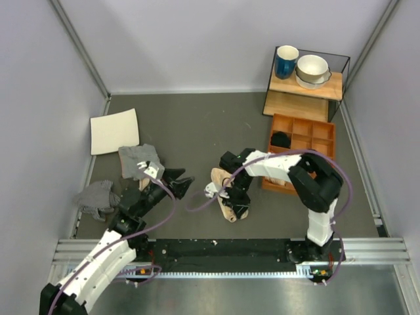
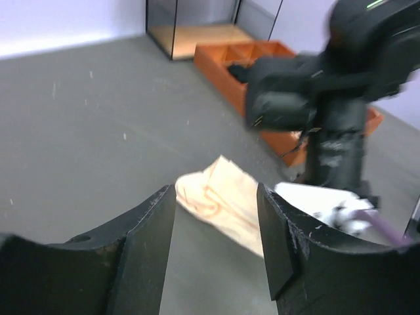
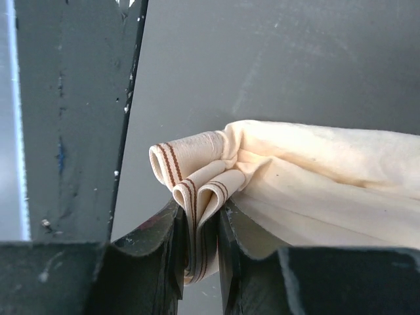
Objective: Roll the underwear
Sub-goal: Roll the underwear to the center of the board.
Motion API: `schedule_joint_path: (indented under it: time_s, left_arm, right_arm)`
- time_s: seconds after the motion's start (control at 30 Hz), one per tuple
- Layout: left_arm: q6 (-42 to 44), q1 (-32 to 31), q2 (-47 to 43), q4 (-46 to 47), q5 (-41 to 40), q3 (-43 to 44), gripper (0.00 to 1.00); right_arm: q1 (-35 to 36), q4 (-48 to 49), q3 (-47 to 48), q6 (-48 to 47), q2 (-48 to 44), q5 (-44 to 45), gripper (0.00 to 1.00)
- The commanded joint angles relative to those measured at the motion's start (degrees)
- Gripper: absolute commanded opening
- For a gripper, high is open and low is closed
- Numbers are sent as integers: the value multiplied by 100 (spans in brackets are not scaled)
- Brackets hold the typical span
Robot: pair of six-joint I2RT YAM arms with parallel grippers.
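Underwear [image 1: 222, 180] is on the counter [image 1: 197, 125], roughly centre, a bit toward the near edge. It's bunched into a narrow strip. The long axis runs far to near, with the near end skewed slightly right. The far end is a rounded lobe. The near end pokes out just past the right tool [image 1: 231, 200].

Right tool is closed on the underwear. In the right wrist view the right tool [image 3: 199, 226] has both fingers [image 3: 164, 256] pinching a folded hem with brown stitch lines, with several layers stacked between them. The rest of the underwear [image 3: 315, 177] trails off to the right of that view, lying on the counter. From above, the right tool sits over the middle-to-near part of the strip.

Left tool [image 1: 180, 180] is open and holding nothing. It sits left of the underwear, apart from it, pointing right toward it. In the left wrist view the left tool [image 2: 215, 220] has its jaws spread wide, with the underwear [image 2: 226, 203] framed in the gap beyond them and the right arm [image 2: 328, 98] blurred behind.

Grey cloths [image 1: 140, 159] and a white paper sheet [image 1: 115, 130] are on the left. An orange tray [image 1: 321, 134] is on the right.
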Motion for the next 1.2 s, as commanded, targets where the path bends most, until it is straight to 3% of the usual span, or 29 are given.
schedule_joint_path:
  time_s: [0.0,0.13,0.27,0.5,0.6,0.83,1.0,1.1,1.17]
  left_arm:
    - [294,-98,-784,430,-291,152,58]
    - [443,-99,-1585,-369,-871,504,58]
    - [401,-125,-1841,-1030,-741,952,60]
    - [-74,-432,-781,-970,848,1269,60]
    - [118,-1081,-121,-1057,1044,1365,61]
    - [1278,-3180,1558,-1725,-229,1770,63]
    - [1534,-3640,2228,-1682,-1072,1858,65]
    - [1139,-3632,1737,-1989,-2521,1937,70]
    - [824,-3605,1386,-2338,-3494,2025,80]
  right_arm:
    - [-339,-1507,826,-542,794,-927,19]
    - [-655,-1815,1326,-568,1269,-1042,19]
    - [-805,-2096,1732,-533,1665,-1060,20]
    - [-902,-2369,2110,-612,2043,-1104,24]
    - [-920,-2396,2154,-612,2140,-1165,25]
    - [-920,-2396,2119,-639,2096,-1227,27]
    - [-920,-2396,2119,-630,2122,-1244,28]
    - [-920,-2387,2110,-630,2105,-1236,28]
    - [-911,-2396,2110,-630,2114,-1235,28]
